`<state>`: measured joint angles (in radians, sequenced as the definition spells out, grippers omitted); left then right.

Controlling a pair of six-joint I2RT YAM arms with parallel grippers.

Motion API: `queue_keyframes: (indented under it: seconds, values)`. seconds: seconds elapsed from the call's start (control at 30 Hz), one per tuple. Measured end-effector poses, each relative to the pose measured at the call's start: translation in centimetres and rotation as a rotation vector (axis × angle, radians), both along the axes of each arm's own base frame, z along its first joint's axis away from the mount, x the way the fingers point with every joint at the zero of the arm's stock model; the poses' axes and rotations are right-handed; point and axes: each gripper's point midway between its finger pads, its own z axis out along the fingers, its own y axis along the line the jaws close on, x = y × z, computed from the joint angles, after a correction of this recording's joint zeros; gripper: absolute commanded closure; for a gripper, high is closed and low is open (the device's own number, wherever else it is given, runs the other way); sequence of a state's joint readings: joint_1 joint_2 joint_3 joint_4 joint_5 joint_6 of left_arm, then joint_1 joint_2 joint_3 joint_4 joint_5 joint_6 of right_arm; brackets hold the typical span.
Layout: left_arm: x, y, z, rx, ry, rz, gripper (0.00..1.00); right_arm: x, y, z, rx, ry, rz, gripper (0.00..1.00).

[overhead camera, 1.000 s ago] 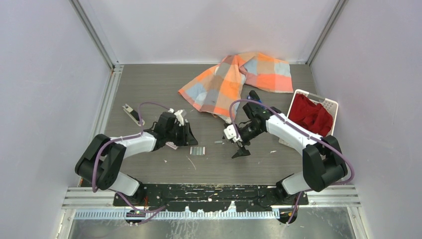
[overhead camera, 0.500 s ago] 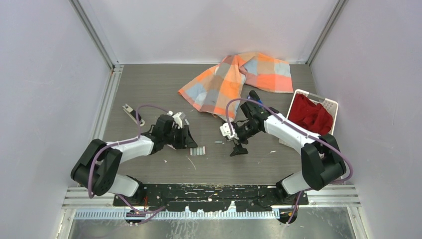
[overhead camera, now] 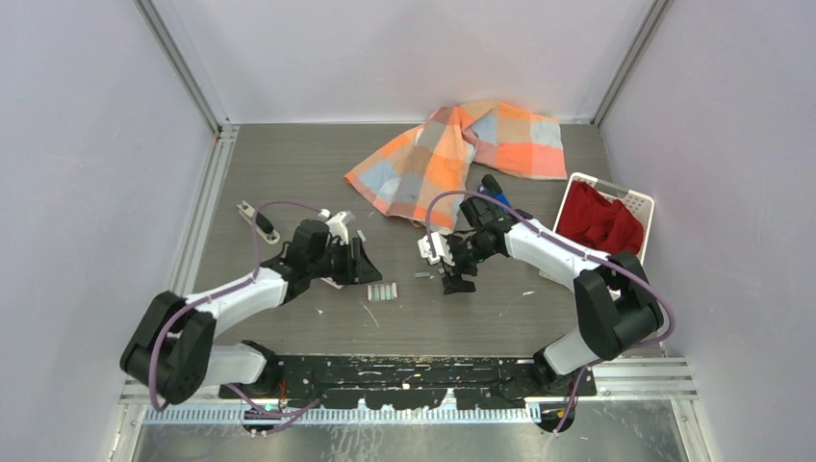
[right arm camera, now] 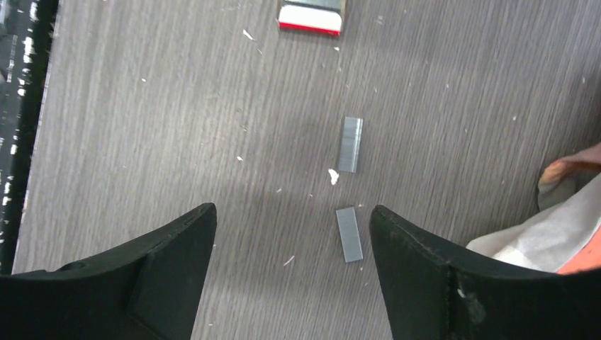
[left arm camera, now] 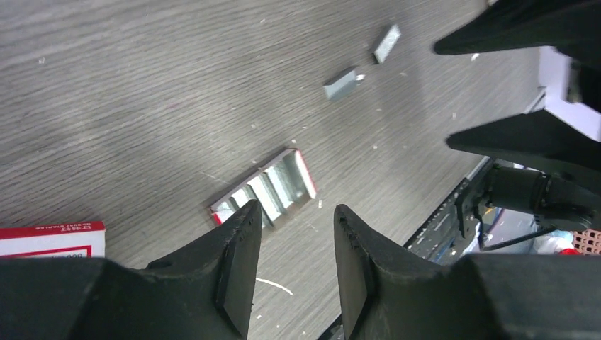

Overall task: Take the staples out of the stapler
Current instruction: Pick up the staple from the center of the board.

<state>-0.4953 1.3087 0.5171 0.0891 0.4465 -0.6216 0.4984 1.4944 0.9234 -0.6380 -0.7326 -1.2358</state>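
Staples (right arm camera: pixel 350 144) loose, just beneath right gripper (right arm camera: pixel 290 212)

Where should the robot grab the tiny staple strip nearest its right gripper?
Pinch its two long sides near the middle, coming straight down from above. The strip lies flat on the table, thin and narrow, so only those edges offer a hold. The open right gripper straddles it, so its fingers would probably close across the width.

Angled down, the left gripper (left arm camera: pixel 295 212) is narrowly parted, the right gripper (right arm camera: pixel 292 212) spread wide.
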Motion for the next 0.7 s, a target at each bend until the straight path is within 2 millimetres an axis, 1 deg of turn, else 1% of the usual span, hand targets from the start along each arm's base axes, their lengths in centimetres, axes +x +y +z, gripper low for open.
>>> queue_keyframes:
  seconds: [0.07, 0.23, 0.4, 0.47, 0.57, 0.7]
  values:
    - [0.0, 0.0, 1.3, -0.016, -0.036, 0.000, 0.54, 0.3, -0.2, -0.4, -0.018, 0.001, -0.016, 0.20]
    - [-0.2, 1.0, 5.5, -0.037, -0.175, 0.019, 0.41, 0.6, -0.6, -0.9, -0.048, 0.011, -0.047, 0.20]
    - [-1.0, 2.5, 8.0, -0.020, -0.260, 0.050, 0.25, 0.8, -0.8, -1.1, -0.065, 0.006, -0.058, 0.20]
    - [-1.5, 3.2, 9.3, -0.004, -0.280, 0.060, 0.21, 0.9, -0.9, -1.1, -0.072, -0.005, -0.047, 0.19]
    - [-1.8, 3.9, 12.4, 0.003, -0.330, 0.069, 0.19, 1.2, -0.9, -0.9, -0.082, -0.024, -0.027, 0.20]
    - [-2.3, 4.7, 18.8, -0.010, -0.444, 0.068, 0.19, 2.2, -0.5, -0.6, -0.105, -0.049, 0.002, 0.22]
